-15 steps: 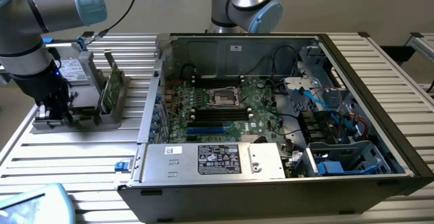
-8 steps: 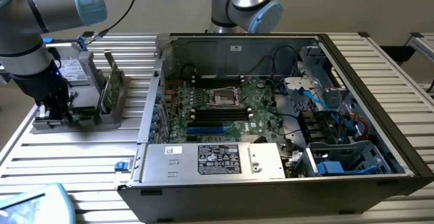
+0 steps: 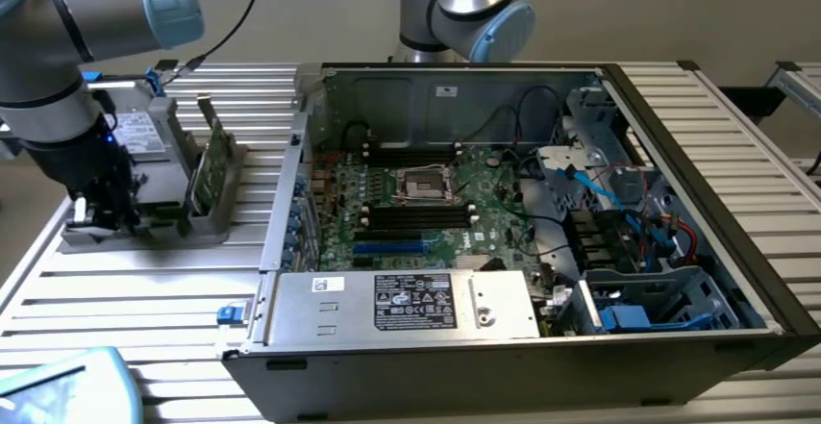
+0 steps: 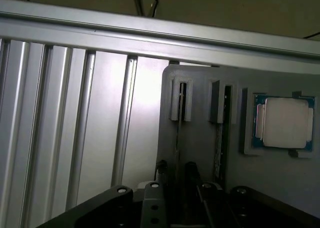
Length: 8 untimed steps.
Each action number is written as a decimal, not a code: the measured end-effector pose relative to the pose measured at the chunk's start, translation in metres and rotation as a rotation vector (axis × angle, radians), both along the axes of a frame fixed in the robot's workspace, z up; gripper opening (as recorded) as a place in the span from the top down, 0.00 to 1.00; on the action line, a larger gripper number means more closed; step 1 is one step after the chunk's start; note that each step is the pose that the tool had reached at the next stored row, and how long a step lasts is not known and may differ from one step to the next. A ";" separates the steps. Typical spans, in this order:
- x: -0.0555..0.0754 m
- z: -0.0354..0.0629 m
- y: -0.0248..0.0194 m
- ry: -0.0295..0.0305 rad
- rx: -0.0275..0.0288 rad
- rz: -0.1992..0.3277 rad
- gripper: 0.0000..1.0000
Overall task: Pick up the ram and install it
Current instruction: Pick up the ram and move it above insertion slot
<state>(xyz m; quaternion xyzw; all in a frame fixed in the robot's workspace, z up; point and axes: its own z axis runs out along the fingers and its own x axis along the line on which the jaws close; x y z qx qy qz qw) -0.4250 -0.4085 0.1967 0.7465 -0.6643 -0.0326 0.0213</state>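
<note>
In the exterior view, the grey-and-blue jointed arm [image 3: 77,20] reached down at the exterior view's left, over the ribbed aluminium bench [image 3: 129,294]. Its black pincer [image 3: 103,220] was lowered into the left end of a grey plastic holder [image 3: 148,232]. A taller green circuit card [image 3: 211,169] stood upright in that holder, just to the right of the pincer. Beside the holder lay the open black computer case [image 3: 718,251], with a green motherboard [image 3: 436,203] on its floor and a grey metal power-supply box [image 3: 410,299] at its near edge.

In the wrist view, the ram [image 4: 177,133], a long thin stick seen edge-on, stood upright in a narrow slot of the grey holder plate [image 4: 200,153]. The pincer [image 4: 176,169] straddled it, released: its dark fingers [image 4: 190,170] stood apart on either side, with a gap to the stick. A second board [image 4: 220,133] stood in the neighbouring slot, and a square silver processor chip [image 4: 284,123] lay flat in a recess beyond it. The bench's aluminium slats [image 4: 75,112] ran alongside the holder.
</note>
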 end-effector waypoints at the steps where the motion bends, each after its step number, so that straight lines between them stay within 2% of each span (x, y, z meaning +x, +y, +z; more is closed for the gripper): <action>1: 0.001 0.0000 0.0000 0.0001 -0.0001 0.000 0.72; 8: 0.003 0.0001 0.0003 0.0001 -0.0009 0.000 0.72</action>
